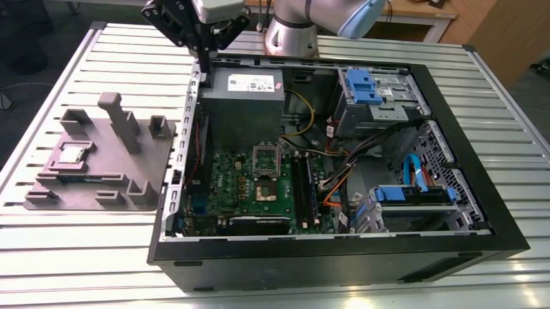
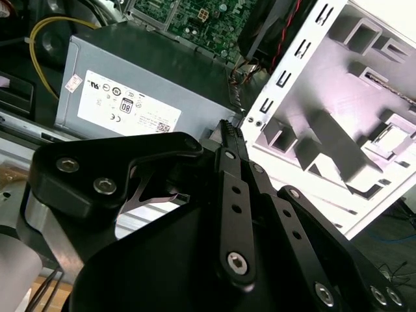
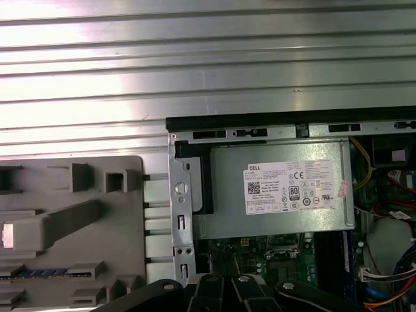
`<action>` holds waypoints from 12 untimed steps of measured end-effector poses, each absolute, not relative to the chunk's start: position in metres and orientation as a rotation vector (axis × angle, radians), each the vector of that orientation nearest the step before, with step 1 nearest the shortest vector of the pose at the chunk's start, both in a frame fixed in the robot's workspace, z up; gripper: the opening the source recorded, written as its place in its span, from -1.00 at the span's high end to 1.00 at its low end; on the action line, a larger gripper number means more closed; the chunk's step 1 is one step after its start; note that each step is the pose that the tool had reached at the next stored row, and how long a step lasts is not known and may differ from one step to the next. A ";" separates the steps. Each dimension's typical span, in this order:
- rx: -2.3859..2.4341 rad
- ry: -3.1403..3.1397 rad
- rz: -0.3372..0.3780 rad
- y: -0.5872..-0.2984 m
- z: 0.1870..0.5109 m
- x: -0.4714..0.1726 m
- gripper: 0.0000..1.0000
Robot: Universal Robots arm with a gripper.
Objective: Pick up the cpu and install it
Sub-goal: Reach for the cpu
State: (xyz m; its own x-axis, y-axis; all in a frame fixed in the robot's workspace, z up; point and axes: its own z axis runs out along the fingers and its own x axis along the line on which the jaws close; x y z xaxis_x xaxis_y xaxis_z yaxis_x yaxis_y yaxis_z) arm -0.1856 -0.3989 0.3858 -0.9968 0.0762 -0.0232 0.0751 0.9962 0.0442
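Observation:
The cpu (image 1: 72, 154) is a small silver square lying flat in a recess of the grey plastic tray (image 1: 151, 164), at the exterior view's left beside the open computer case. In the first wrist view the cpu (image 3: 7, 234) shows as a bright patch at the picture's edge. My gripper (image 1: 206, 68) hangs shut and empty over the case's far corner, above the edge of the grey power supply (image 1: 243, 96). In the second wrist view the gripper (image 2: 227, 125) has its black fingers pressed together. The open dark socket (image 1: 265, 174) sits mid-motherboard.
The black case (image 1: 481, 212) lies open on a slatted metal table (image 1: 69, 257). Inside are blue drive brackets (image 1: 368, 87), cables (image 1: 339, 183) and memory slots. Upright blocks (image 1: 116, 119) rise from the tray between the gripper and the cpu.

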 end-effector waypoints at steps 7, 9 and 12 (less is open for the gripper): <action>0.118 3.114 0.068 -0.399 0.385 -0.189 0.80; 0.118 3.114 0.068 -0.399 0.385 -0.189 0.80; 0.118 3.114 0.068 -0.399 0.385 -0.190 0.80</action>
State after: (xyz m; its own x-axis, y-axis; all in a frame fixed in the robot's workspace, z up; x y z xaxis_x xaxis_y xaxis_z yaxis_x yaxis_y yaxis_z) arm -0.1898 -0.3989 0.3851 -0.9968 0.0762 -0.0226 0.0752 0.9962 0.0442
